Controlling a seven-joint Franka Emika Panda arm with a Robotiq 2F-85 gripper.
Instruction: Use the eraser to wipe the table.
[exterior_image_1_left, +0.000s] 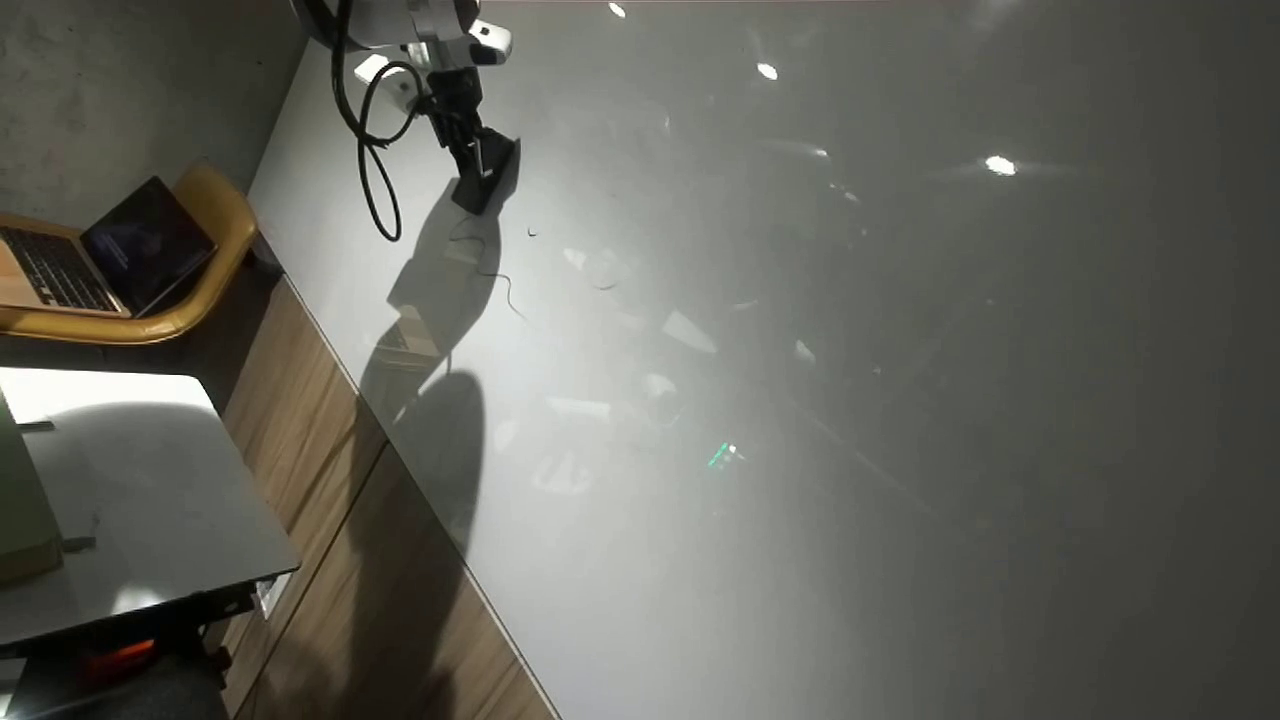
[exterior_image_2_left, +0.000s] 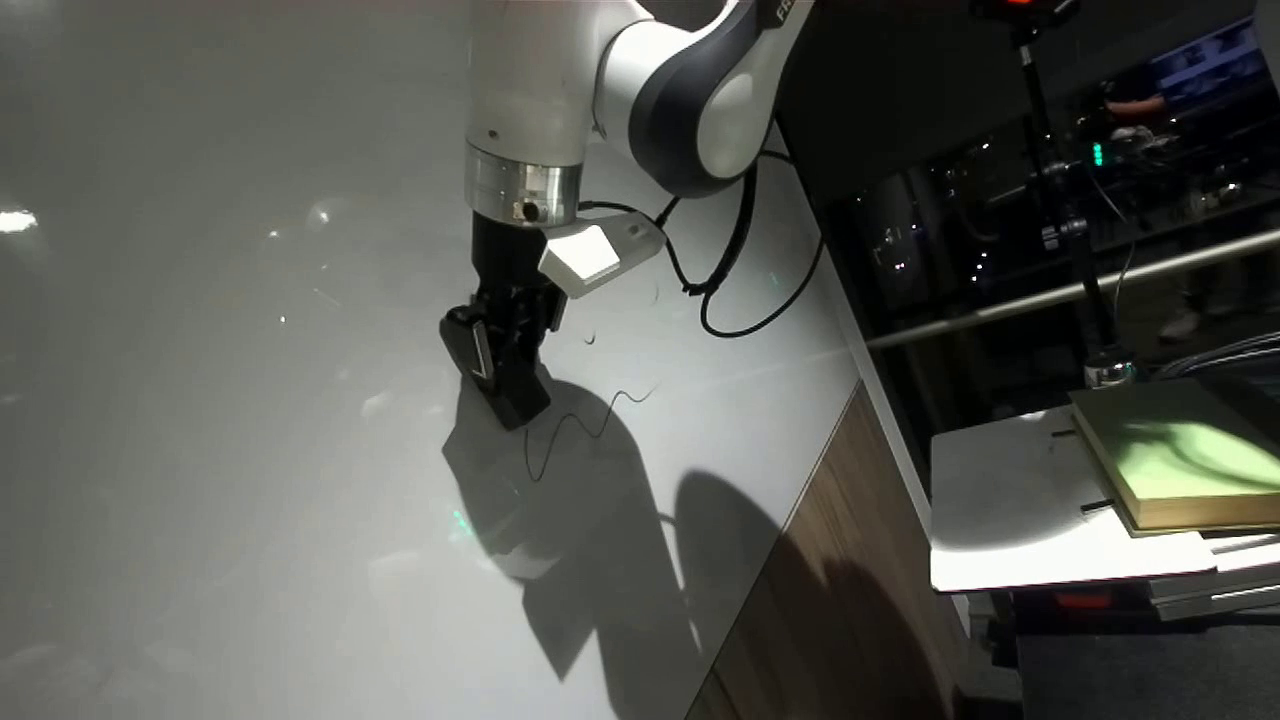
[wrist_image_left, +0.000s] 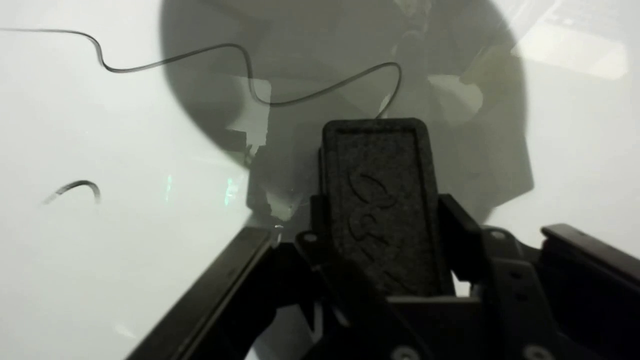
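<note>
While its fingers (wrist_image_left: 462, 245) press in against both long sides of a dark grey eraser (wrist_image_left: 380, 165), the claw (wrist_image_left: 382, 215) is closed on that block, as the wrist view shows. The eraser's far end sticks out past the fingertips, and its face bears a rim and markings too dim to read. In both exterior views it is held aslant at the desk (exterior_image_1_left: 850, 560), a wide, glossy white-grey surface with bright lights mirrored in it; whether its lower end touches that surface I cannot tell.

Just beyond the eraser a thin, wavy dark line (wrist_image_left: 300, 100) runs over the desk, and in the wrist view one end of it meets the eraser's outline. A short curved mark (wrist_image_left: 82, 185) lies apart from it. Above the claw comes the white arm (exterior_image_2_left: 530, 90), with black cables (exterior_image_1_left: 375, 150) looping beside it, and a broad shadow (exterior_image_2_left: 580, 510) covers part of the wavy line.

Along one side of the desk runs a wood-grained panel (exterior_image_1_left: 300, 420). Past it, in both exterior views, is a small white stand (exterior_image_1_left: 150, 480) bearing a green book (exterior_image_2_left: 1190, 450). In an exterior view, an open laptop (exterior_image_1_left: 150, 240) sits on a mustard-yellow chair (exterior_image_1_left: 235, 225). A black pole (exterior_image_2_left: 1085, 280) rises near the book.
</note>
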